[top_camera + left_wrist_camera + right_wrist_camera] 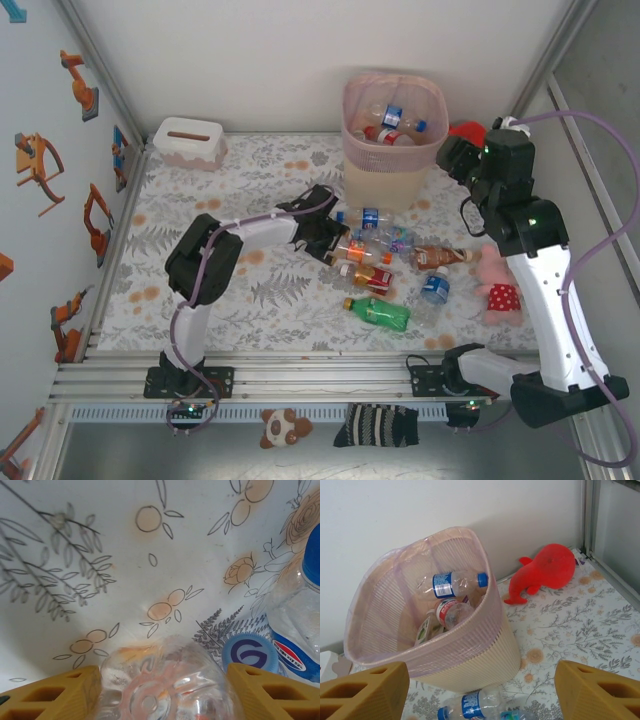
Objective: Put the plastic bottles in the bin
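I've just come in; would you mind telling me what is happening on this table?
The robot is clearing plastic bottles into the bin. The left gripper has its fingers on either side of a clear bottle in the pile on the table; whether it grips yet is unclear. The right gripper hangs open and empty by the bin, which already holds several bottles.

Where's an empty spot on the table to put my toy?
Bare cloth: between the tissue box and the left arm, and near edge left of the green bottle. Crowded: the bottles in front of the bin.
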